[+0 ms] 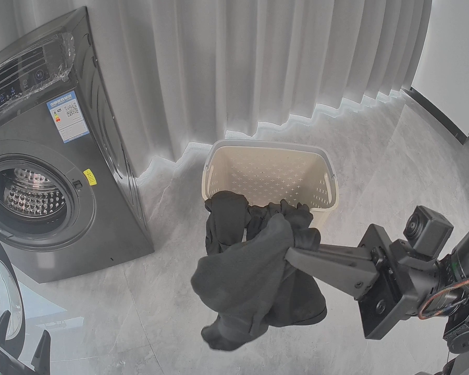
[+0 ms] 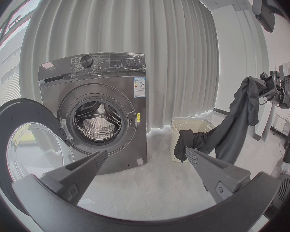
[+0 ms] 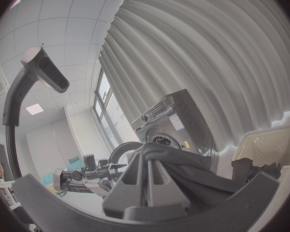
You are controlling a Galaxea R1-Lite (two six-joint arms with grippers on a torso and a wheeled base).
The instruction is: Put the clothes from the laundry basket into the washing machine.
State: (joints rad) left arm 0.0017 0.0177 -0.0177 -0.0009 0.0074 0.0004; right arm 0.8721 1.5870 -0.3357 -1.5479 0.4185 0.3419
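The black garment [image 1: 245, 282] is a limp, crumpled bundle hanging in the air. One end trails over the near rim of the cream laundry basket [image 1: 271, 178] at 12 o'clock. My right tool [image 1: 293, 256], coming in from 4 o'clock, is pressed together on its upper fold. My left tool [image 2: 145, 152] is spread wide, holding nothing, facing the washing machine [image 1: 104, 209] at 9 o'clock, whose door [image 2: 32, 139] is open.

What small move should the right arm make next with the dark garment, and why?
Probably lift a little higher first. The jaws are shut on the black garment, yet one end hangs over the laundry basket rim. Once free, it can swing toward the washing machine and its open drum on the robot's left.
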